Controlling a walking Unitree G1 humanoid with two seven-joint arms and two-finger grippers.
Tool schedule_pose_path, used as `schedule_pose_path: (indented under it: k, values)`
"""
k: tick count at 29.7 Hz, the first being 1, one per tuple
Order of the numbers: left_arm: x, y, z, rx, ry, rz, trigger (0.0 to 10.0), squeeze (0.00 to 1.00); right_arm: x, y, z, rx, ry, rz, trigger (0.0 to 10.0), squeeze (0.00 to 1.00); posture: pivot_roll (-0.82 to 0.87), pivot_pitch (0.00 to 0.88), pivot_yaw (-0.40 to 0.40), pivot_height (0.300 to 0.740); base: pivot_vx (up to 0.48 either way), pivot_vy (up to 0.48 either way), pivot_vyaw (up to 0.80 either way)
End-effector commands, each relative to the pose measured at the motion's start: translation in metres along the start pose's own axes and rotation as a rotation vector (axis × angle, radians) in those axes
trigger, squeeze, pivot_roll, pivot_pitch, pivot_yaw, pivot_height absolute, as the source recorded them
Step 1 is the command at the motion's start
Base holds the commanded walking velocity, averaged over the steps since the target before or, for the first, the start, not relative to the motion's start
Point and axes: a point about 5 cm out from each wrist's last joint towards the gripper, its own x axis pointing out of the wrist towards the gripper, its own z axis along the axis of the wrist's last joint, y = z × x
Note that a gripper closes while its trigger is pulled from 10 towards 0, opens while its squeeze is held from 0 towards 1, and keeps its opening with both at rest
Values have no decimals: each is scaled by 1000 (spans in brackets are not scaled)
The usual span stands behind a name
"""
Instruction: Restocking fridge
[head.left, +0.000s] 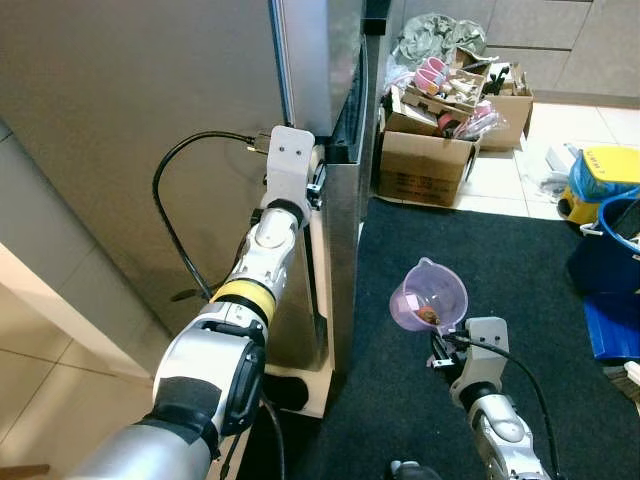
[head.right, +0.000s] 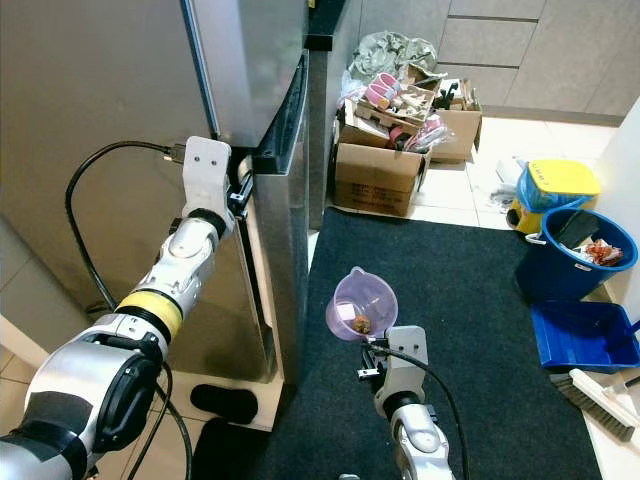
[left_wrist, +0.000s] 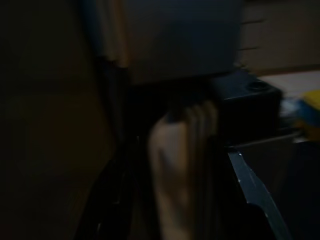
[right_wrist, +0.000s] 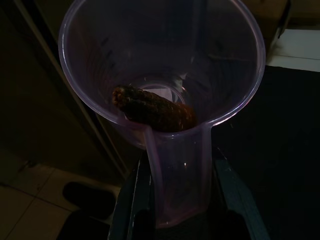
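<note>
A tall silver fridge stands ahead on my left, its door edge facing me. My left arm reaches up to that edge, and the left gripper sits against it, hidden behind the white wrist mount. The left wrist view is dark and blurred. Low on the right, my right gripper is shut on the handle of a clear purple cup held upright over the rug. A brown, lumpy piece of food lies in the cup's bottom. Black fingers flank the handle.
A dark rug covers the floor beside the fridge. Open cardboard boxes full of clutter stand at its far end. At the right are a blue bucket, a yellow container, a blue dustpan and a brush. A black slipper lies by the fridge's foot.
</note>
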Motion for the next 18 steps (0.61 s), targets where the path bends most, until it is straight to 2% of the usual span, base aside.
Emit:
schedule_pose_path:
  k: [1,4,8,12,14,18]
  values:
    - [2,-16,2,-69,-13,-121,10000,0,1,1,4,0,-27,1,10000,0,-84,59,23,740,0,0,0]
    - [-1,-33,1,-127,-18,-278,10000,0,1,2,4,0,-29,2,10000,0,-80,62,21,740,0,0,0]
    - [-2,-39,-1,-125,-13,-301,10000,0,1,2,4,-6,-28,8,10000,0,-79,63,20,740,0,0,0]
    - [-6,-47,-3,-152,-24,-387,10000,0,4,6,11,-4,-57,21,10000,0,-75,67,23,740,0,0,0]
    - [-7,-49,-4,-150,-21,-410,10000,0,5,7,14,-3,-65,25,10000,0,-74,68,22,740,0,0,0]
    - [-7,-38,-1,-190,-41,-373,10000,0,11,16,30,-11,-123,63,10000,0,-72,70,22,740,0,0,0]
